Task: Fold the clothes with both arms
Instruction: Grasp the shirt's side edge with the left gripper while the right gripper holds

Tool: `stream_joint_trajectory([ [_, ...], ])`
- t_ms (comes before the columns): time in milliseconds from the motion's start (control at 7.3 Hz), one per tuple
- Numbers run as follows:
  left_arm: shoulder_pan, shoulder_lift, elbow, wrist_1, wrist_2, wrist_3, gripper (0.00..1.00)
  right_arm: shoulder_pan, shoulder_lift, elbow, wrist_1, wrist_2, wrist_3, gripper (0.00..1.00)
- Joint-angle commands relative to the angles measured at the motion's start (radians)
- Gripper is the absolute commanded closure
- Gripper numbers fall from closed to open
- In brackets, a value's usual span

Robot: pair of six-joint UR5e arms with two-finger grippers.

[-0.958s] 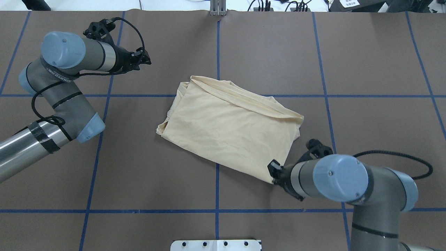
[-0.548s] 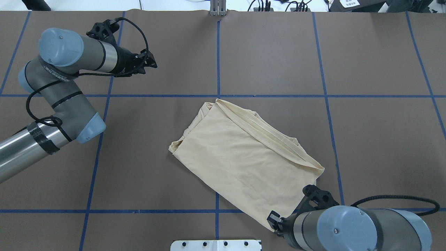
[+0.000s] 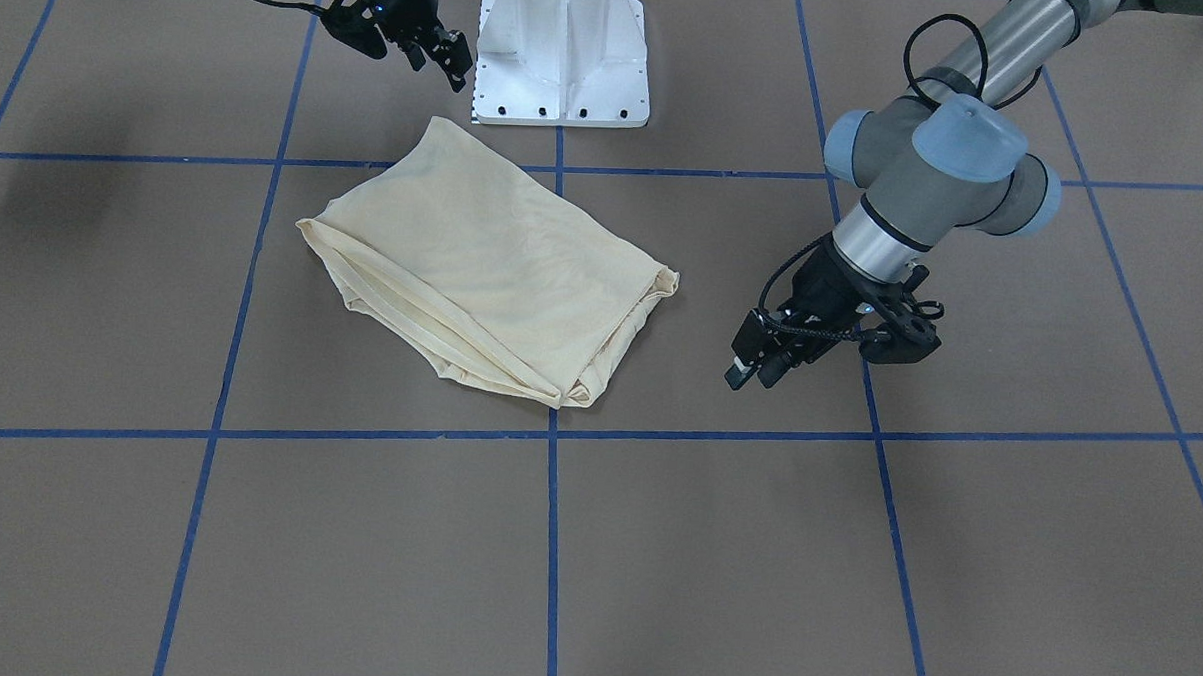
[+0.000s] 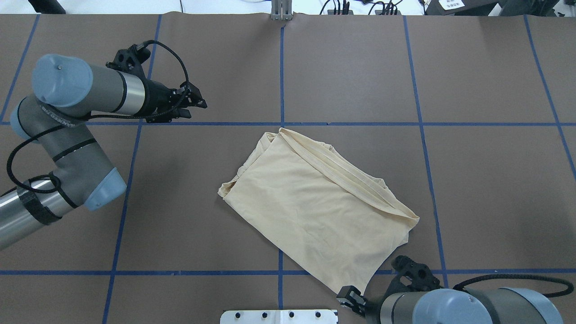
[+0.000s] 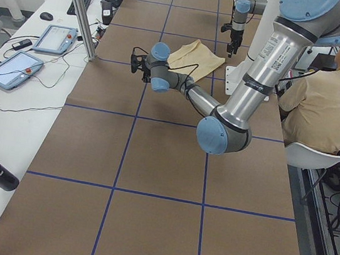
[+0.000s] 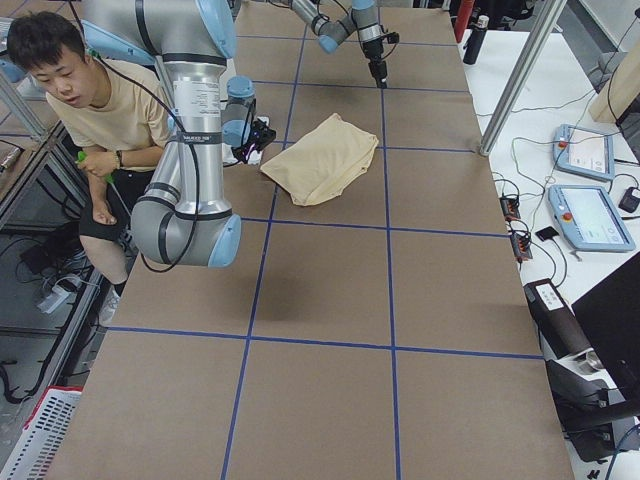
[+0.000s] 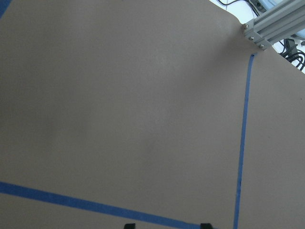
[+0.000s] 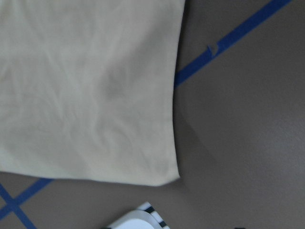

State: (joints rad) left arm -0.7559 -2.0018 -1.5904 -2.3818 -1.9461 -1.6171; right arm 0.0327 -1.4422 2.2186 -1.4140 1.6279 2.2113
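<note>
The cream-yellow T-shirt lies folded into a slanted rectangle on the brown table, print hidden. It also shows in the front view and fills the upper left of the right wrist view, with its near corner lying free. My right gripper hovers just off that near corner, by the base, and looks open and empty. My left gripper is open and empty, well to the left of the shirt; in the front view it hangs above bare table.
The white pedestal base stands right behind the shirt's near corner. Blue tape lines grid the table. An aluminium post stands at the far edge. An operator sits behind the robot. Teach pendants lie beside the table.
The right gripper dragged the shirt toward the robot and to the right, then let go of its corner and drew back. The left arm shifted slightly nearer and rightward.
</note>
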Motion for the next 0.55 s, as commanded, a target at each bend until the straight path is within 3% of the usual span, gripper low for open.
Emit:
stream_joint_trajectory([
  [0,0.137,0.018,-0.087,0.106,0.094,-0.099,0.39,0.132,0.034,-0.005,0.003,0.0,-0.013,0.0],
  [137,0.229,0.018,-0.158,0.259,0.175,-0.113,0.37,0.216,0.099,-0.022,0.003,0.003,-0.015,0.0],
  [411,0.329,0.034,-0.168,0.283,0.251,-0.168,0.37,0.317,0.144,-0.084,0.001,0.013,-0.042,0.0],
])
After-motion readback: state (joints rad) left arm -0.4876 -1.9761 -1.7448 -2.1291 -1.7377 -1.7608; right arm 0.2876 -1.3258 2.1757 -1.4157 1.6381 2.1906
